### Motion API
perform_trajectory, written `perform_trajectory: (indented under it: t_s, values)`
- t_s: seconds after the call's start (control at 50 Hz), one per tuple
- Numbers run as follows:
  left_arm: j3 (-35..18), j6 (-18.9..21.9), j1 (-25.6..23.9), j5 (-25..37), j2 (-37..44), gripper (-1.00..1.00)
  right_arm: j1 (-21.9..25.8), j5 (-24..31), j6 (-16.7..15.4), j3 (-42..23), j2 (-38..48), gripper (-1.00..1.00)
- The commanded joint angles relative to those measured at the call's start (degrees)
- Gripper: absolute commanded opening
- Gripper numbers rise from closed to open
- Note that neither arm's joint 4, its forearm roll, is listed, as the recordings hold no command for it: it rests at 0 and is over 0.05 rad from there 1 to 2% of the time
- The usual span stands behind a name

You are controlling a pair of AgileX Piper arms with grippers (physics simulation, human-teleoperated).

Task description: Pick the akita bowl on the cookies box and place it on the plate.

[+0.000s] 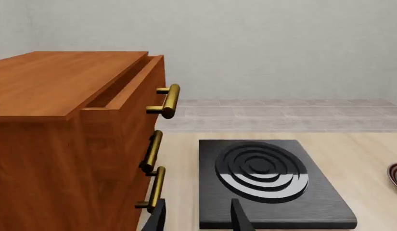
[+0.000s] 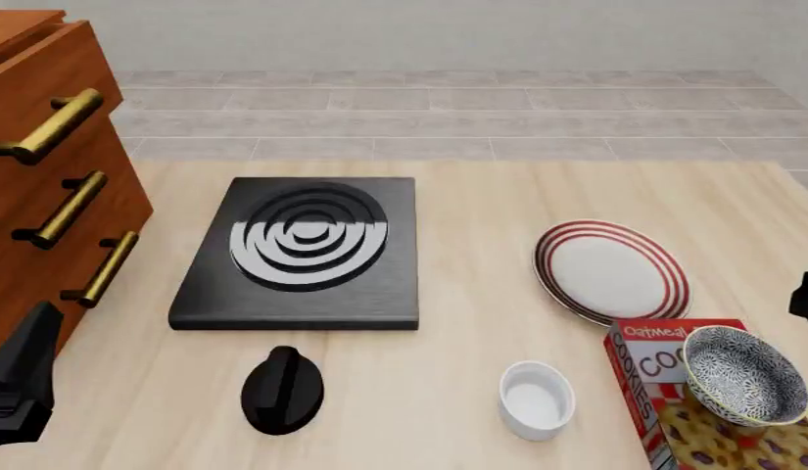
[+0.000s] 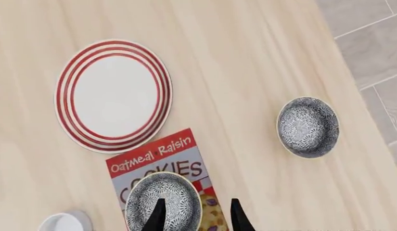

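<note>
akita bowl (image 2: 746, 375): small, round and deep, covered inside and out with a dense dark-blue-and-white speckled pattern, with a pale rim; it stands upright on the cookies box, toward the box's right side, covering part of the white panel.
cookies box (image 2: 665, 392): flat red carton lying on the table, white panel reading "Oatmeal Raisin COOKIES", cookie picture below it; it runs out of the front view at the near edge.
plate (image 2: 610, 271): round, white, concentric red rings at the rim; it lies just beyond the cookies box, near its far end, apart from the akita bowl.
second speckled bowl (image 3: 308, 126): same pattern as the akita bowl, seen only in the right wrist view, standing on bare table well apart from the cookies box.
white ramekin (image 2: 536, 399): plain, just left of the cookies box.
right gripper (image 3: 196, 214): fingers apart, above the cookies box; one fingertip overlaps the akita bowl's rim in the wrist view, contact cannot be told.
left gripper (image 1: 197, 217): fingers apart, nothing between them, far left of the cookies box, by the wooden drawer cabinet (image 2: 38, 186).
black stove plate (image 2: 303, 250): grey rings, left of the plate.
black knob (image 2: 282, 389): near side of the stove plate.
</note>
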Motion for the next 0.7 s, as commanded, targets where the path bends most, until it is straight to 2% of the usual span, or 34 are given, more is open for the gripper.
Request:
perform_trajectory:
  t_s: [0.02, 0.22, 0.7]
  values:
    - [0.0, 0.0, 0.0, 0.0, 0.0, 1.0, 0.3, -2.1, 1.1, 2.4, 1.2, 1.0]
    - [0.0, 0.0, 0.0, 0.0, 0.0, 1.0, 0.6, -4.4, 2.6, 4.4, 2.8, 1.0]
    - [0.0, 0.0, 0.0, 0.0, 0.0, 1.0, 0.6, -8.3, 3.8, 9.1, 5.0, 1.0]
